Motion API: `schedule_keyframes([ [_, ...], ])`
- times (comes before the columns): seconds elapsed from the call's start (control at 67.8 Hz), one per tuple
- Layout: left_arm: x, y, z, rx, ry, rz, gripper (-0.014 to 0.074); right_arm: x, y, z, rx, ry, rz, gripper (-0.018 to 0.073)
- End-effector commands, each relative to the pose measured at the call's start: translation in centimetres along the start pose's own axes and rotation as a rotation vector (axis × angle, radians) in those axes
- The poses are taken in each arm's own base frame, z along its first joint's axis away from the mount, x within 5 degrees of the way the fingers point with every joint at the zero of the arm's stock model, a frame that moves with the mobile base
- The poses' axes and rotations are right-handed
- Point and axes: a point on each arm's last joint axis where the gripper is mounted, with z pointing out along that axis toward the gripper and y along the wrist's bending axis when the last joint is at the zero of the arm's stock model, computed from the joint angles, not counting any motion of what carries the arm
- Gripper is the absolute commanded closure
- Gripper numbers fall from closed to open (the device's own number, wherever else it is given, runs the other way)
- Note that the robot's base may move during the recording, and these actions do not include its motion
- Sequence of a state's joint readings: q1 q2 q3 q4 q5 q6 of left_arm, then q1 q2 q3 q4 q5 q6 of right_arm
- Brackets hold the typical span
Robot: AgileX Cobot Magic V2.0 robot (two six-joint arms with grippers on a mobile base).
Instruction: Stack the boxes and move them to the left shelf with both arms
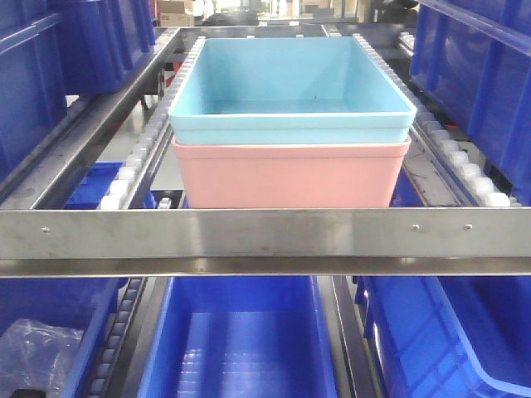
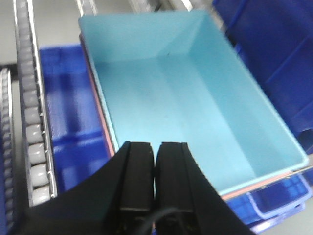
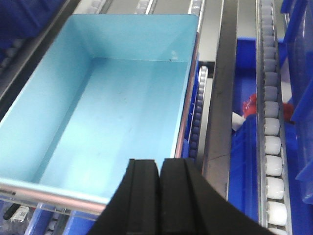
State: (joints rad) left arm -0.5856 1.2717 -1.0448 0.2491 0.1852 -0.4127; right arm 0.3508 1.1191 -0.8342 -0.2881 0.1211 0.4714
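The light blue box [image 1: 290,83] is nested inside the pink box [image 1: 290,178], and the pair sits on the shelf between its roller rails [image 1: 137,157], just behind the steel front crossbar [image 1: 265,236]. No gripper shows in the front view. In the left wrist view my left gripper [image 2: 155,147] is shut and empty above the blue box [image 2: 181,98], near its near left rim. In the right wrist view my right gripper [image 3: 159,164] is shut with nothing in it, over the near right corner of the blue box [image 3: 112,103]. A thin pink rim [image 3: 58,199] shows beneath.
Large dark blue bins stand on both sides [image 1: 477,75] [image 1: 33,75] and on the level below [image 1: 241,340]. A crumpled plastic bag [image 1: 37,344] lies at the lower left. A red-and-white item [image 3: 247,108] lies in a bin right of the rail.
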Motion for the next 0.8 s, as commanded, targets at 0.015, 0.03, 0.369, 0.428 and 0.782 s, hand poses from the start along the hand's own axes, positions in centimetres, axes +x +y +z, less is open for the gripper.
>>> schedule_keyframes([
  [0.015,-1.1,-0.5,-3.6,0.083,-0.219,0.039,0.0601,-1.0,0.5,-2.6,-0.076,-0.188,-0.059,0.0505],
  [0.03,-0.8,-0.5,-4.0,0.087,-0.224,0.041,0.0601,-0.7,0.5,-2.9,-0.082,-0.197,-0.062,0.0505],
  [0.369,5.5,1.1,-13.1,0.082,-0.298,0.106,0.0601,3.6,-0.6,-10.9,-0.104,-0.338,-0.066,0.0505],
  [0.428,6.4,1.4,-14.4,0.073,-0.308,0.104,0.0601,4.0,-0.7,-11.9,-0.099,-0.356,-0.065,0.0505],
  [0.782,7.8,2.2,-20.0,0.056,-0.445,0.090,0.0601,4.0,-1.0,-14.7,-0.094,-0.433,-0.061,0.0505],
])
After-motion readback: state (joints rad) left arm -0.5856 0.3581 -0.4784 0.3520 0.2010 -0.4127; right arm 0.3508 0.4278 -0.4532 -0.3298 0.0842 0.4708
